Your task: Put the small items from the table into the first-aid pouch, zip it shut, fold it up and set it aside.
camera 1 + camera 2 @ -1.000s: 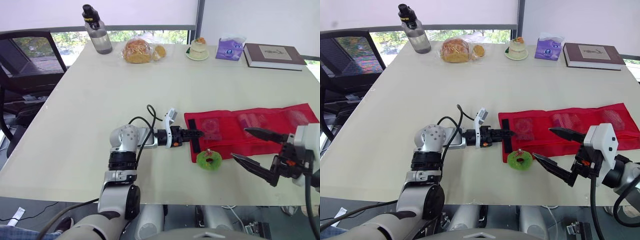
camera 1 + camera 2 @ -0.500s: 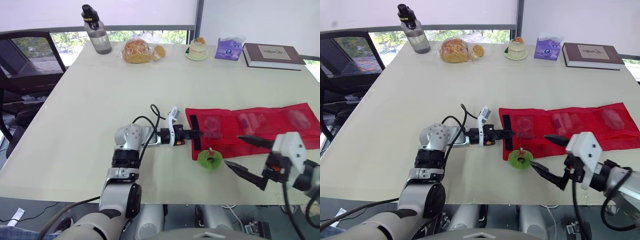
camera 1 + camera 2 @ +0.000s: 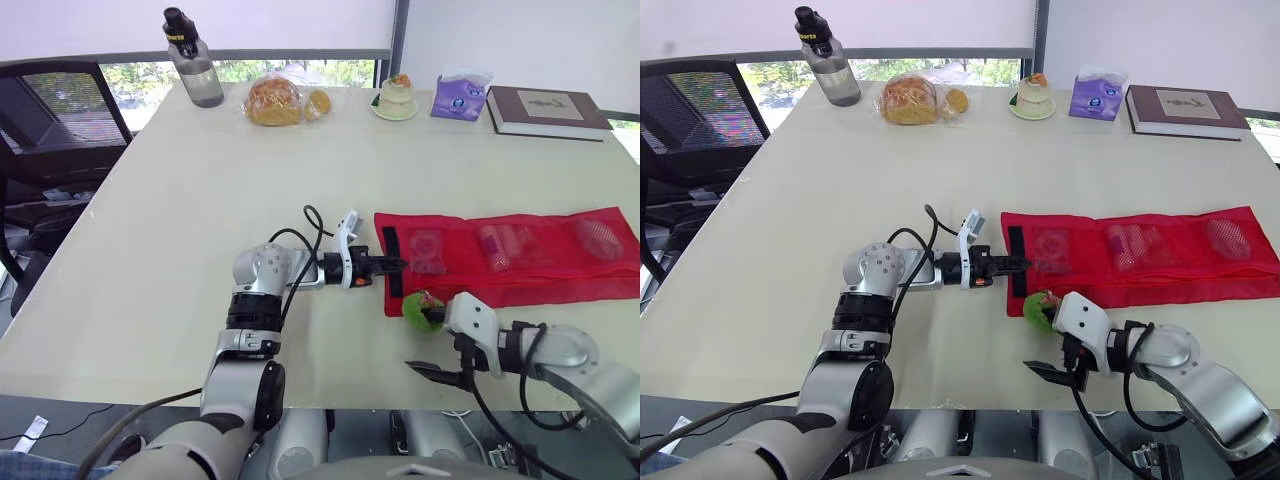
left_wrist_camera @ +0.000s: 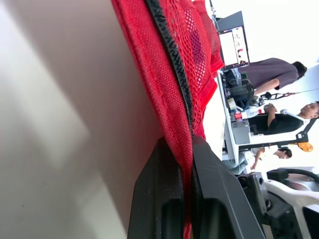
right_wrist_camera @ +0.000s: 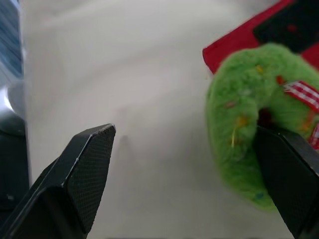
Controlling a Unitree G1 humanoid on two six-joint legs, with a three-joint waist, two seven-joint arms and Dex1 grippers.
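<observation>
At the near edge of the table (image 3: 150, 250), around 5 o'clock from its middle, the right gripper (image 3: 432, 346) stands wide open. One black fingertip is up against the fuzzy green ring (image 3: 418, 304), at or in its centre hole; I can't make out which. The other finger hangs over bare tabletop, well apart from the ring. Nothing is squeezed between them.

The ring itself sits on the table right against the near left corner of the red first-aid pouch (image 3: 520, 262), outside it.

Just beyond, toward 12 o'clock from the ring, the left gripper (image 3: 396, 264) reaches in from the 9 o'clock side. Its two fingers are pinched tight on the pouch's left edge by the black strip; the wrist camera shows red mesh caught flat between them.

The pouch lies unfolded and flat, stretching off toward 3 o'clock. Small pale items show through the mesh of its pockets, though I can't tell what they are.

Along the far edge, from 11 o'clock across to 1 o'clock, stand a grey water bottle (image 3: 195, 68), a bagged loaf of bread (image 3: 274, 101), a little cake on a plate (image 3: 397, 99), a purple tissue pack (image 3: 459, 96) and a dark book (image 3: 548, 110). An office chair (image 3: 50, 120) stands off the table's 10 o'clock corner. People (image 4: 269, 74) stand in the room past the pouch.
</observation>
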